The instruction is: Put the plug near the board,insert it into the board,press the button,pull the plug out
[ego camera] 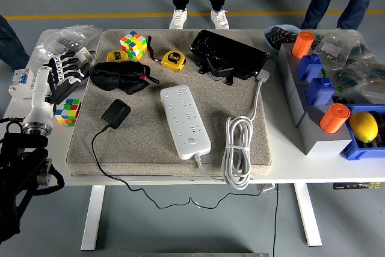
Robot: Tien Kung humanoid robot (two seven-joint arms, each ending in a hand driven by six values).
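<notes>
- A black, boxy plug (115, 113) lies flat on the grey mat, left of centre, held by nothing; its thin black cord trails toward the near edge, over it, and sags below the table.
- A long white power board (184, 120) (several rows of sockets, a round button near its near end) lies flat at the mat's middle, angled slightly, its far end leaning left.
- The board's thick white cable (239, 158) sits coiled just right of it, then runs far to a white plug by the black case.
- Plug and board lie apart, with bare mat between them.
</notes>
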